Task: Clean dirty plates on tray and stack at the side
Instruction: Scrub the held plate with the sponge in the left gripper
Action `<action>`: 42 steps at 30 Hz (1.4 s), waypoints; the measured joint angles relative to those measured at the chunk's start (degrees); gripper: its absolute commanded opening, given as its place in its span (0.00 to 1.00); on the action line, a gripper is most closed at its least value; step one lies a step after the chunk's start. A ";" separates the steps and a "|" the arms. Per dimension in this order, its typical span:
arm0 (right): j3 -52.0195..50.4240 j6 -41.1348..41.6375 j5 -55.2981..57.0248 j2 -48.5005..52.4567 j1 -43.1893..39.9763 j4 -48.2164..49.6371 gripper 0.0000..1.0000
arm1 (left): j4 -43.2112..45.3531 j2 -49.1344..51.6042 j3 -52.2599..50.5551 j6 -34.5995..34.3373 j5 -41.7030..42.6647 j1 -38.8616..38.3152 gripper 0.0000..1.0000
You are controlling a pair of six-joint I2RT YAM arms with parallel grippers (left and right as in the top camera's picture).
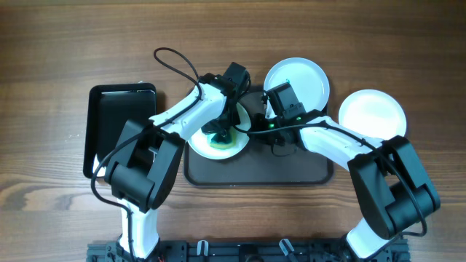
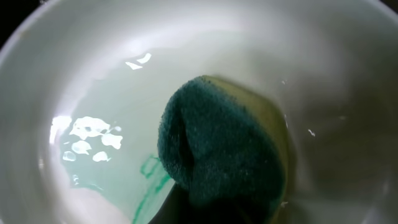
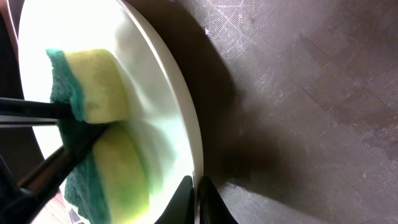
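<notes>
- Your left fingers (image 3: pixel 74 130) are pinching the sponge (image 2: pixel 217 149) and pressing it yellow side down into the plate (image 1: pixel 234 148).
- In the left wrist view, the fingers themselves are mostly hiding behind the sponge. The right wrist view is showing them as two dark bars squeezing the sponge so that it is folding.
- A teal smear (image 2: pixel 149 180) is showing on the plate just beside the sponge, and a wet sheen is glinting around it.
- That plate is sitting on the left half of the tray (image 1: pixel 291 169).
- Your right fingers (image 3: pixel 188 196) are nearly pressed together, gripping the plate's rim on the side facing the tray's middle. The rim is running between them.
- The right part of the tray floor is lying bare and is casting back a textured pattern in the right wrist view.
- The second plate (image 1: pixel 302 76) is lying at the far right of the tray and overlapping its far rim, partly over the surface (image 1: pixel 44 44). It is looking white with a small teal smear from overhead.
- The third plate (image 1: pixel 372 114) is resting on the surface just beside the tray's right end, looking plain white.
- The second and third plates are lying side by side, not stacked.
- A black tray (image 1: pixel 116 109) is lying on the surface to the left of the tray, with your left arm crossing over its near corner.
</notes>
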 measured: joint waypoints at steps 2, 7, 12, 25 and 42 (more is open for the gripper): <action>0.04 0.00 -0.04 0.00 0.00 -0.22 0.04 | -2.40 0.17 0.11 -0.63 -4.04 0.24 0.04; 0.59 1.33 -1.99 0.00 -0.20 -3.21 0.04 | -4.35 0.42 -0.17 -0.81 -8.04 1.53 0.04; 0.59 1.53 -3.28 -0.07 -1.25 -4.52 0.04 | 3.10 -0.31 -0.87 17.29 2.12 4.63 0.04; 0.48 1.88 -2.82 -0.37 -1.60 -3.80 0.04 | 3.69 0.22 0.07 7.93 5.46 2.73 0.04; 0.48 1.70 -3.39 -0.55 -2.16 -5.14 0.04 | 10.01 2.89 -1.01 26.69 35.19 6.21 0.04</action>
